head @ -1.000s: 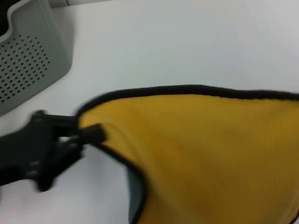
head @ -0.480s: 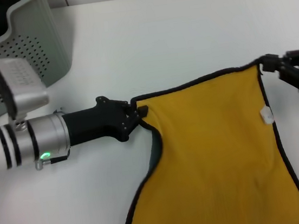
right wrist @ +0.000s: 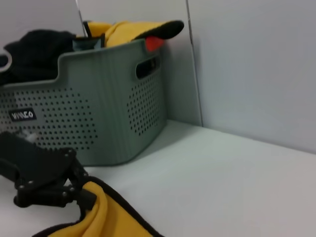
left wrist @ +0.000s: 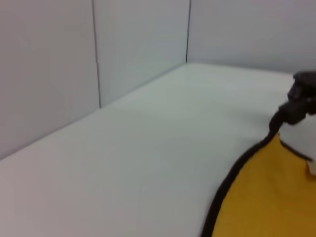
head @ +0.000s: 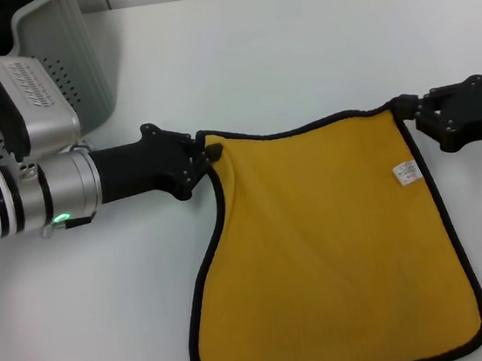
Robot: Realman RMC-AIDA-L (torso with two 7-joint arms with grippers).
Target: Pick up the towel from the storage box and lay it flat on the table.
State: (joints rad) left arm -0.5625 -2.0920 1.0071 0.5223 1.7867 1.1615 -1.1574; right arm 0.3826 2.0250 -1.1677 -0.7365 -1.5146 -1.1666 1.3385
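Note:
The mustard-yellow towel (head: 328, 240) with black edging is spread out on the white table (head: 295, 50), its lower part lying on the surface. My left gripper (head: 209, 155) is shut on its far left corner. My right gripper (head: 404, 108) is shut on its far right corner, and the far edge runs nearly straight between them. The grey perforated storage box (head: 92, 58) stands at the back left, behind my left arm. The right wrist view shows the box (right wrist: 98, 113), the left gripper (right wrist: 74, 193) and the towel corner (right wrist: 106, 217). The left wrist view shows the towel (left wrist: 266, 197) and the right gripper (left wrist: 296, 101).
Other cloths, black (right wrist: 39, 44) and yellow (right wrist: 133, 29) with a red bit, sit heaped in the box. A white label (head: 407, 172) is sewn near the towel's right edge. A wall (left wrist: 98, 49) borders the table's far side. Bare tabletop lies beyond the towel.
The towel has come down from near the camera and spread wide over the table. Both grippers moved lower, keeping its far edge nearly straight.

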